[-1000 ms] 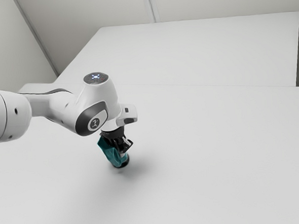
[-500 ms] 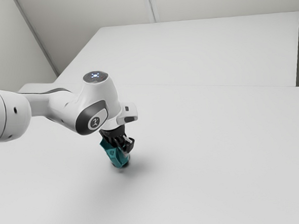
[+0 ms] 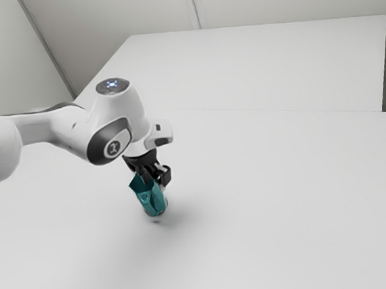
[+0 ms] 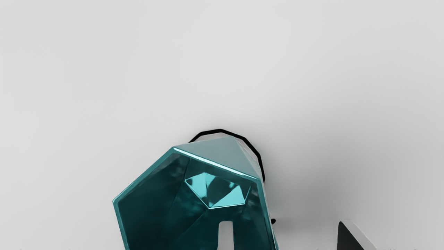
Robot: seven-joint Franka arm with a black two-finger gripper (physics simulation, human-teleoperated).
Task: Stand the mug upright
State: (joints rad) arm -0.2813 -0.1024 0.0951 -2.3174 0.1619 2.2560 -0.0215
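The gripper (image 3: 157,181) is spread at the teal mug (image 3: 151,201) — one finger (image 4: 225,238) reaches into its mouth, the other finger (image 4: 352,239) stands outside, apart from the wall. The mug is over the table (image 3: 275,198), mouth up but leaning toward the exterior view's left.

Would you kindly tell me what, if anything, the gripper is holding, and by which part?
Nothing is held: the gripper stands open, one finger at the mouth of the mug, the other apart from its side.
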